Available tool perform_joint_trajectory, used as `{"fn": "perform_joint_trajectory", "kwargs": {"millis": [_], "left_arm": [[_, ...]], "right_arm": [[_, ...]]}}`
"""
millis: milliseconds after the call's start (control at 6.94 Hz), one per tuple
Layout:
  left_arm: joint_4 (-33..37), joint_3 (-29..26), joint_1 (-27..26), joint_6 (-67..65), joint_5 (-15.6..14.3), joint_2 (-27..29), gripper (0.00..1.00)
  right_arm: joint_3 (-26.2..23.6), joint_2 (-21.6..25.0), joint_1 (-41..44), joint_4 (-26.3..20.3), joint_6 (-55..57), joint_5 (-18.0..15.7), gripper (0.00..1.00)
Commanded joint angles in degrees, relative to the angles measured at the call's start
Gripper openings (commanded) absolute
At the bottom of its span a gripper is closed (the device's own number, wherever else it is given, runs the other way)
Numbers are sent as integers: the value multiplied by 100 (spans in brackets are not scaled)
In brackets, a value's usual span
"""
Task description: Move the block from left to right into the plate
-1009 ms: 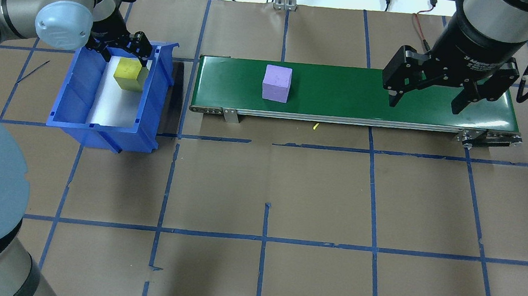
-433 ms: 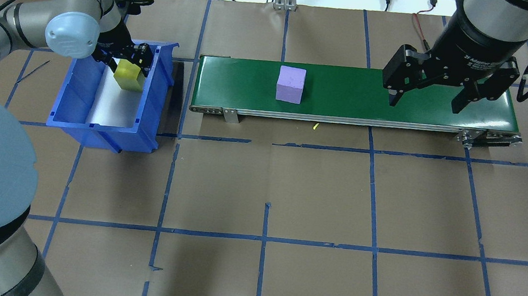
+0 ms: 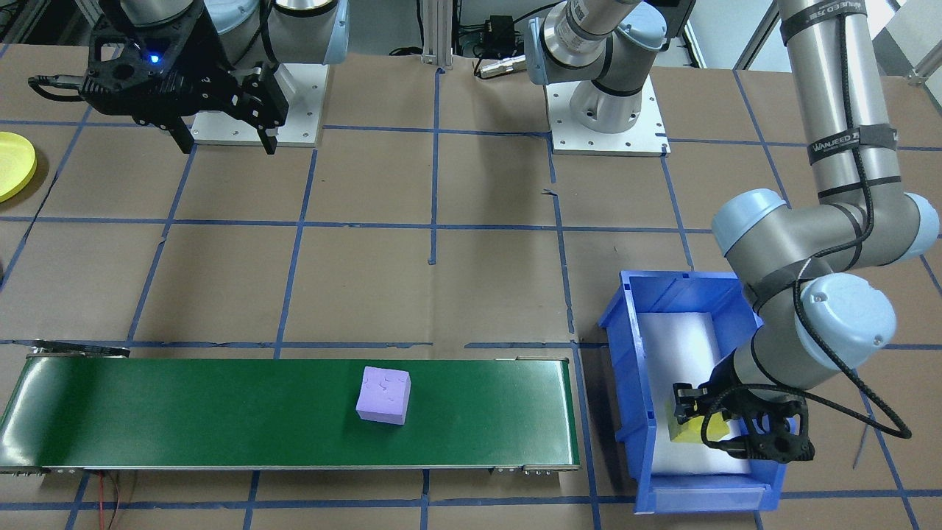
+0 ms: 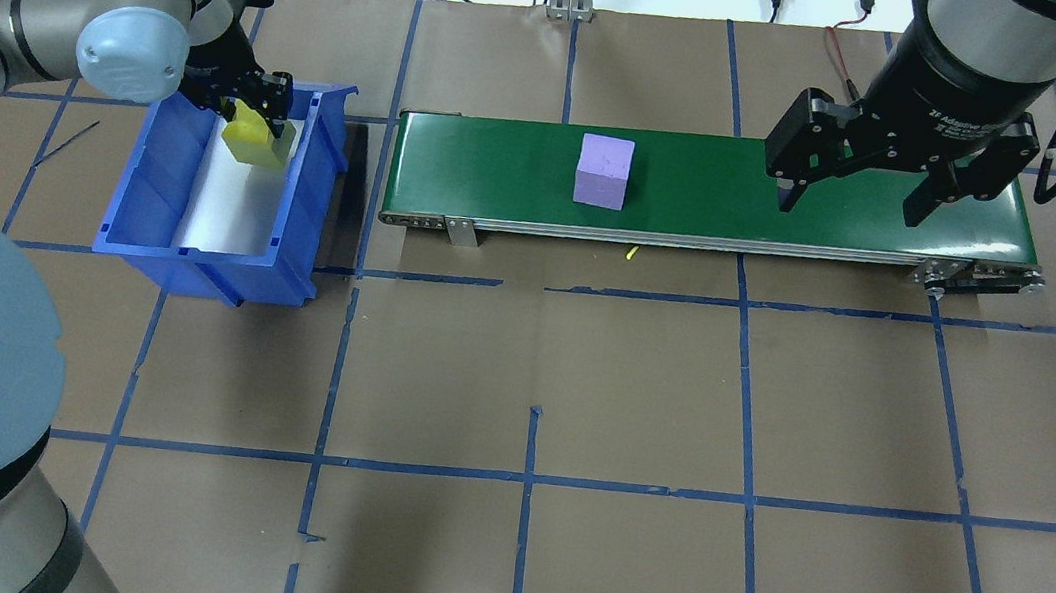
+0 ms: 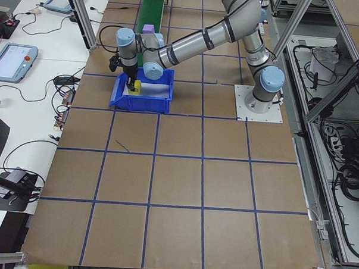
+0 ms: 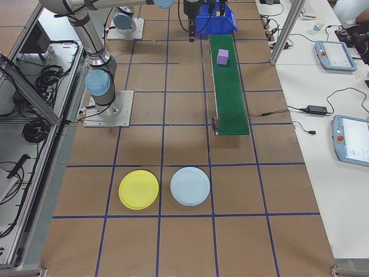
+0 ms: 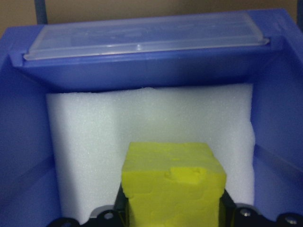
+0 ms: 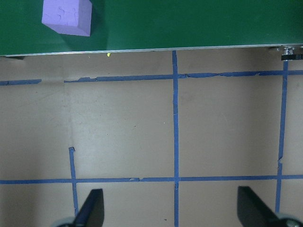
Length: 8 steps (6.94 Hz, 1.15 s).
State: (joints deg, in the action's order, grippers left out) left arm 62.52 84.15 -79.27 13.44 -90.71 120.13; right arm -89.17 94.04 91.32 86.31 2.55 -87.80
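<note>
1. Gripping the yellow block (image 4: 250,140) with my left gripper (image 4: 257,102) fingers inside the blue bin (image 4: 134,223), ready for lifting to the conveyor (image 4: 699,219).
2. Holding my right gripper (image 4: 850,203) fingers wide, awaiting the purple block (image 4: 603,172) riding the conveyor toward the yellow plate (image 6: 138,190), well apart.

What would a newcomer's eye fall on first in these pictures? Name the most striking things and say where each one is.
First, the long green conveyor belt with a purple block riding on it. Next, the blue bin at the belt's end, where the left gripper holds a yellow block, and the open right gripper above the bare table beside the belt. The yellow plate lies far off, beside a pale blue one.
</note>
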Motion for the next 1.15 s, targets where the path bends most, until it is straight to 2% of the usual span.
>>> {"fn": "perform_joint_trajectory", "kwargs": {"millis": [0, 288, 577, 721, 865, 1009], "left_arm": [[556, -48, -10, -95, -25, -637, 21], [727, -57, -367, -583, 36, -1052, 21], [648, -66, -712, -1252, 62, -1098, 22], [639, -66, -896, -1404, 124, -1002, 22], [430, -66, -1115, -1623, 394, -766, 22], [36, -48, -1491, -1686, 510, -433, 22]], "right_arm": [[-4, 0, 0, -9, 0, 0, 100], [-4, -9, 0, 0, 0, 0, 100], [-4, 0, 8, 0, 0, 9, 100], [-4, 0, 9, 0, 0, 18, 100], [-4, 0, 9, 9, 0, 18, 100], [-4, -9, 0, 9, 0, 26, 100]]}}
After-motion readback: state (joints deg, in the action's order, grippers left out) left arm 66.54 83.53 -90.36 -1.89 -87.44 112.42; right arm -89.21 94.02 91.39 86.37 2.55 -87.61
